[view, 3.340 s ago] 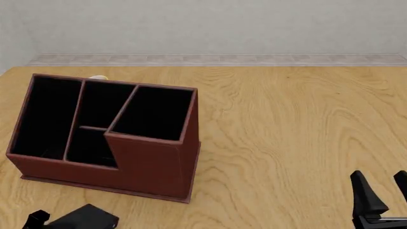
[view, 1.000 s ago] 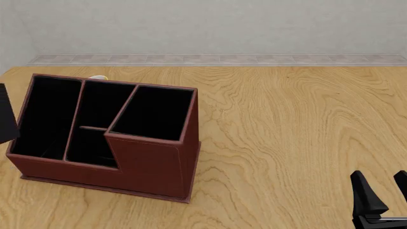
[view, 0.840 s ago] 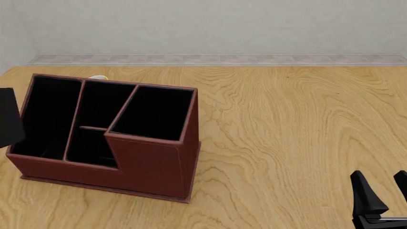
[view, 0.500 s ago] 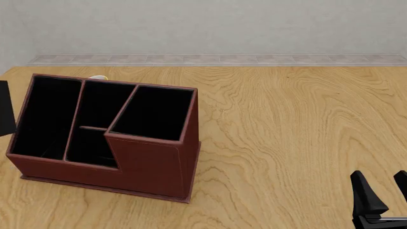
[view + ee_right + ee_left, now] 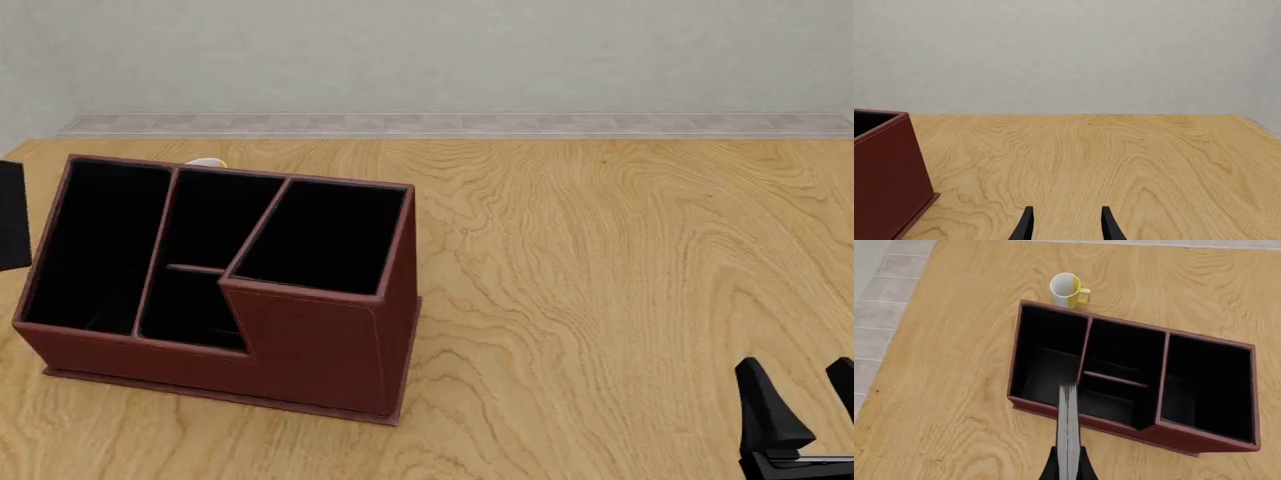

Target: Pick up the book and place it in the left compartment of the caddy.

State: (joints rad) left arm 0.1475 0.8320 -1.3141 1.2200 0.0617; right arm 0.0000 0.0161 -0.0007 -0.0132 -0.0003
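Note:
The caddy (image 5: 314,345) is a reddish-brown box with black sections, standing at the table's left. Its left compartment (image 5: 94,245) is the long narrow slot and holds nothing. The book (image 5: 12,215) shows as a black slab at the front view's left edge, upright, beside the caddy's left wall. In the left wrist view my left gripper (image 5: 1067,465) is shut on the book (image 5: 1067,430), seen edge-on with its grey page edge, above the caddy (image 5: 1201,440) near the left compartment (image 5: 1047,365). My right gripper (image 5: 801,410) is open and empty at the front right, also in its wrist view (image 5: 1066,225).
A yellow mug (image 5: 1067,289) with a white inside stands just behind the caddy's back wall near the first divider; only its rim peeks over the caddy in the front view (image 5: 204,162). The caddy's corner (image 5: 884,170) shows in the right wrist view. The table's left edge is close to the caddy.
The book in my left gripper rose from the bottom left, moved toward the caddy, then shifted a little left and up in the last half second. The right arm has not moved.

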